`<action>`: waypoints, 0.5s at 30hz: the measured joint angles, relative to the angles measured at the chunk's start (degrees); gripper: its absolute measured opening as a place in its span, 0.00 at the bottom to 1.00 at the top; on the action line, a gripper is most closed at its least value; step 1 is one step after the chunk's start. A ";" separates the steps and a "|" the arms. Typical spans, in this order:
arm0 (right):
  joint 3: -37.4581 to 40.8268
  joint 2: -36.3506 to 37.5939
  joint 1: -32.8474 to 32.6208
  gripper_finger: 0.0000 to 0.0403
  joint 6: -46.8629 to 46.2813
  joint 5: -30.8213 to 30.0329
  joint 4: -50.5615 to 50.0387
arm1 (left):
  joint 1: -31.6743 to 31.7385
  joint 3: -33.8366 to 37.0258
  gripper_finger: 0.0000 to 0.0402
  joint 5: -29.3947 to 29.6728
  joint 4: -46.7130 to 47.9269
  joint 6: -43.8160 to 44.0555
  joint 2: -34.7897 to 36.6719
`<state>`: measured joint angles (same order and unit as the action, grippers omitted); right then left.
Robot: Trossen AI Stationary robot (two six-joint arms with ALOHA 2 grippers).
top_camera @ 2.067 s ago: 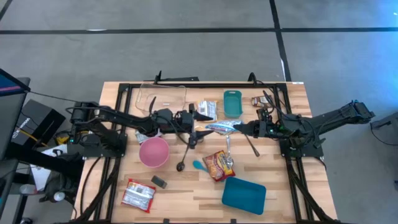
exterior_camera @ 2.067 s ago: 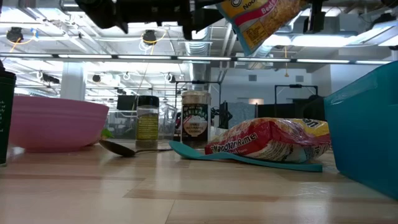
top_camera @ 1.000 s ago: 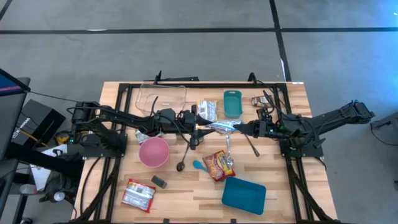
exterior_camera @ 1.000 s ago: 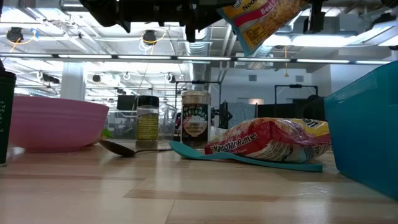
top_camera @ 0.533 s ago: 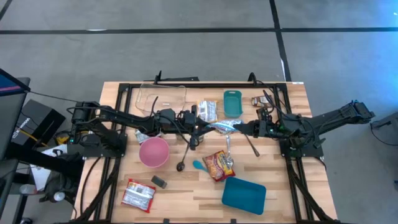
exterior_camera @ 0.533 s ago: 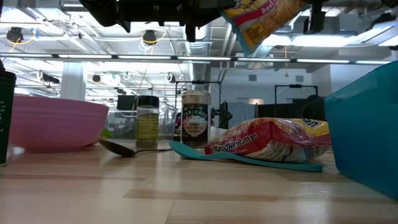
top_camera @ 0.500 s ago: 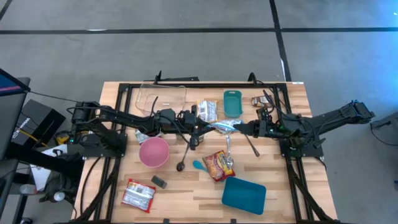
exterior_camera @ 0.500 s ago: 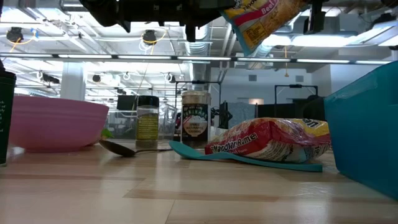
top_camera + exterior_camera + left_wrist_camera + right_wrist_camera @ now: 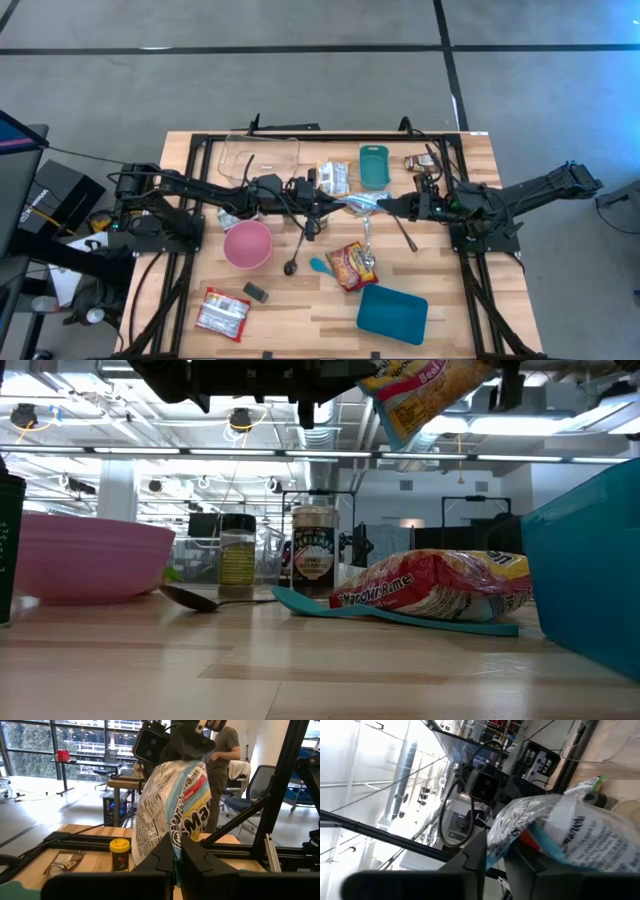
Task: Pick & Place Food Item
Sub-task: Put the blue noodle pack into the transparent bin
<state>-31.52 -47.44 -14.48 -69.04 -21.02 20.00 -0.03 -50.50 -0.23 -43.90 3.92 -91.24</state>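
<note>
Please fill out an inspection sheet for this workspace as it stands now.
Surface: light wooden table, crowded.
Job's things: silver-and-yellow noodle packet, in the air between both grippers.
Clutter: pink bowl, teal rectangular container, red ramen packet, dark metal spoon, clear plastic tub.
Grippers: left gripper shut on the noodle packet; right gripper at the packet's other end.
Cables: black cable runs to the left arm's base.
Surroundings: person standing beyond the table.
</note>
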 joint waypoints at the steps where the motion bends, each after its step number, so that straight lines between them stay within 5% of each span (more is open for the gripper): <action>1: -0.01 0.07 0.00 0.18 -0.04 0.00 -0.09 | 0.00 0.00 0.00 0.00 0.00 -0.02 0.00; 15: 0.01 5.22 -3.21 0.28 0.00 0.16 -0.83 | 1.95 0.02 0.00 4.96 12.31 -0.57 10.08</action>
<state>-31.51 -42.22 -17.69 -69.04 -20.86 19.17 1.91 -50.48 4.73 -31.59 3.36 -81.16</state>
